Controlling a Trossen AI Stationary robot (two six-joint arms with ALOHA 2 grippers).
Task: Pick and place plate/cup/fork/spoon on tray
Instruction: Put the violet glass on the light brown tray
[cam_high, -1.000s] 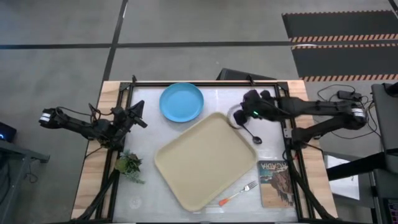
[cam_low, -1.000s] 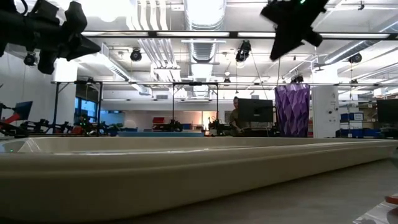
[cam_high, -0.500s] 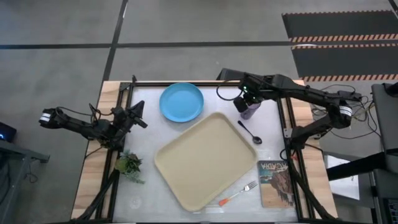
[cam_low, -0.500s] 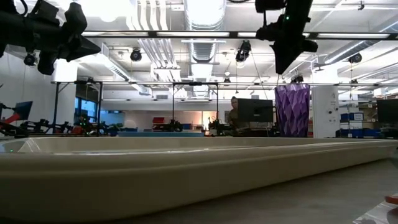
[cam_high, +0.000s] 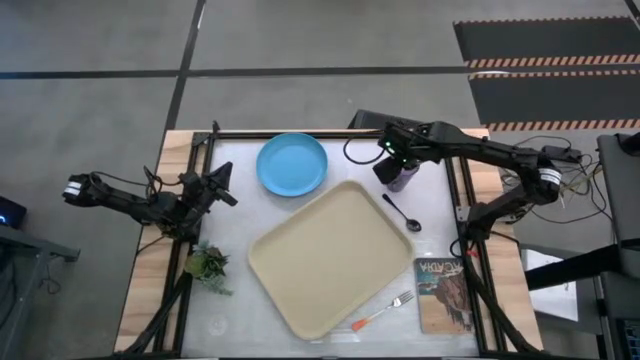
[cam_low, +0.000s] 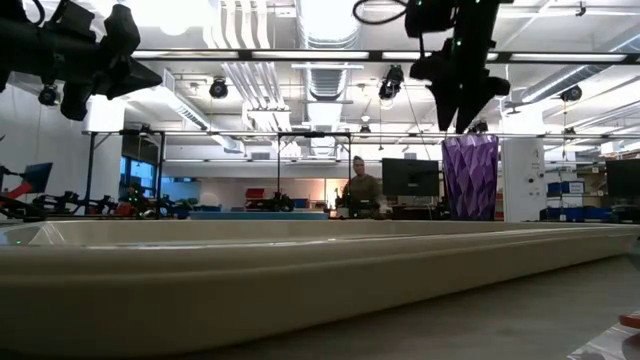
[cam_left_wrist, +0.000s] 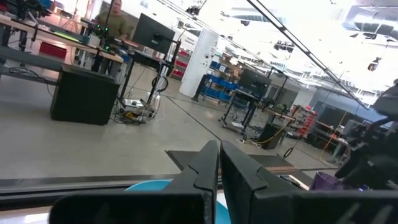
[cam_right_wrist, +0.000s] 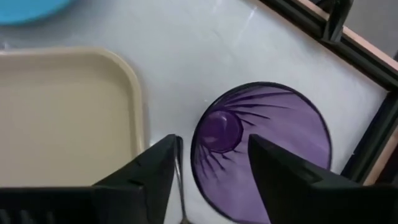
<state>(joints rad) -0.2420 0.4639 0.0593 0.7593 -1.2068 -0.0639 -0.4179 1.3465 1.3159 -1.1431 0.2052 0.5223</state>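
Note:
The purple cup stands upright on the table's far right, beside the beige tray. My right gripper hangs open just above the cup, pointing down. One finger is over the cup's mouth and the other outside its rim. In the low view its tips are a little above the cup's top. The light-blue plate lies at the far edge. The dark spoon lies right of the tray. The orange-handled fork lies at the tray's near right corner. My left gripper waits shut at the table's left.
A printed book lies at the near right, next to the fork. A small green plant sits near the left edge. The table's black frame rail runs close behind the cup. A person stands far off in the room.
My right gripper has swung toward the table's far edge and tipped to point down over the cup, uncovering it in the high view. In the low view it has shifted sideways and come down toward the cup's top, and its fingers have spread open. The cup has stayed put.

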